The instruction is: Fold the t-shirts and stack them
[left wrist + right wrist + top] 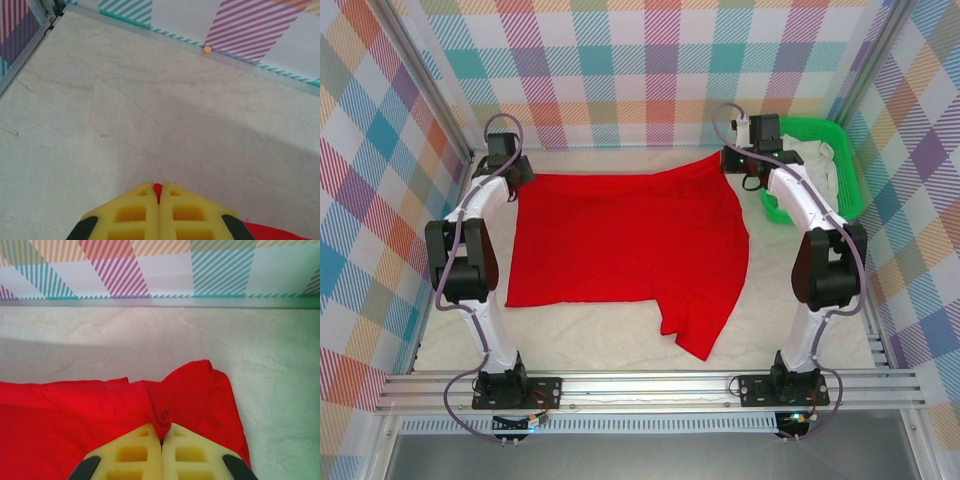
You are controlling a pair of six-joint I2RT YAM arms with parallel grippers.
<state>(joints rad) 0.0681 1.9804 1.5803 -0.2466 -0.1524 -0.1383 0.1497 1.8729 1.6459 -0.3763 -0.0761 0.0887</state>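
A green basket [775, 212] (far right) sits on a pale table [600, 335] amid plaid walls [620, 70].

Table [580, 335]: bare strip along the near edge, open to passage; narrower bare strip at far, widening toward the far left corner; centre covered by red t-shirt [620, 240], its far edge held up off the table by both grippers; far right corner blocked by green basket [853, 185] holding white cloth; left arm [470, 260] and right arm [820, 250] standing at either side; checked walls [620, 80] closing left, far and right.
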